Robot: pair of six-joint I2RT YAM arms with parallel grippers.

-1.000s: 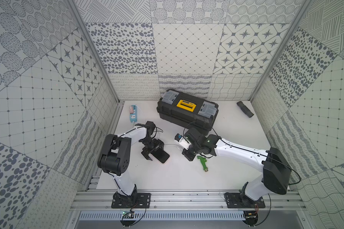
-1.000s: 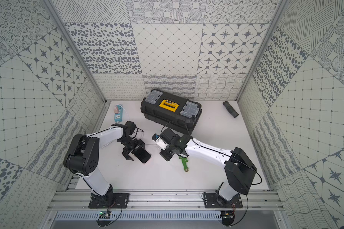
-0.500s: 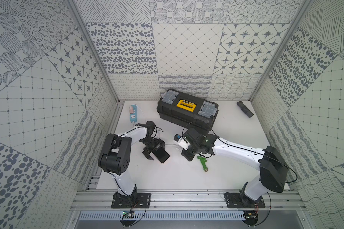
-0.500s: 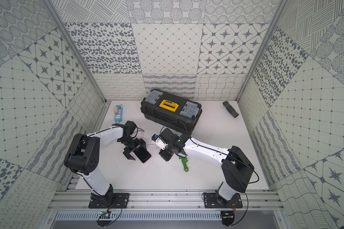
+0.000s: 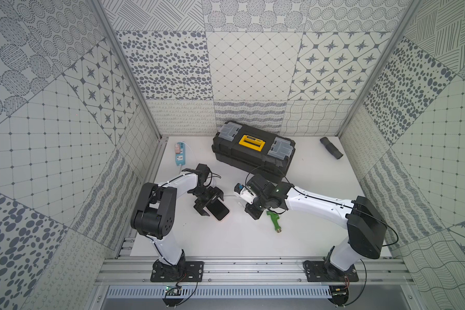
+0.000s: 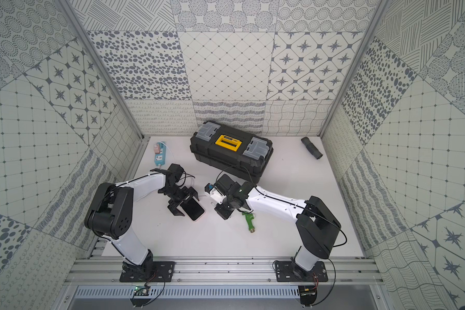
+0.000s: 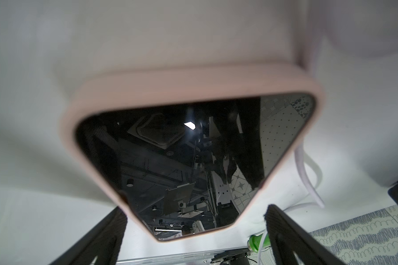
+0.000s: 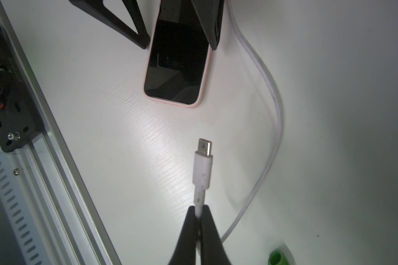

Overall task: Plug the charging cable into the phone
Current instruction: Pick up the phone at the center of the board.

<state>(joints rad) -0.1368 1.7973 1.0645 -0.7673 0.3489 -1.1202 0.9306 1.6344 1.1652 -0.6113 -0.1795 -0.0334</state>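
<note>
2 white arms (image 5: 177,182), black joints (image 5: 156,212) (cables (image 5: 316,196) probably zip-tied).

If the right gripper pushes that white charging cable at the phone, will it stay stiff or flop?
Probably floppy overall: the charging cable lies in a slack loop on the table beyond the right gripper. The short plug end past the pinch sticks out straight, so it likely stays stiff enough to aim.

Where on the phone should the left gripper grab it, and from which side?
Pinch the phone across its long edges, from above. It lies flat, screen up. The open left gripper straddles one end, leaving the short edge nearest the charging cable plug free.
</note>
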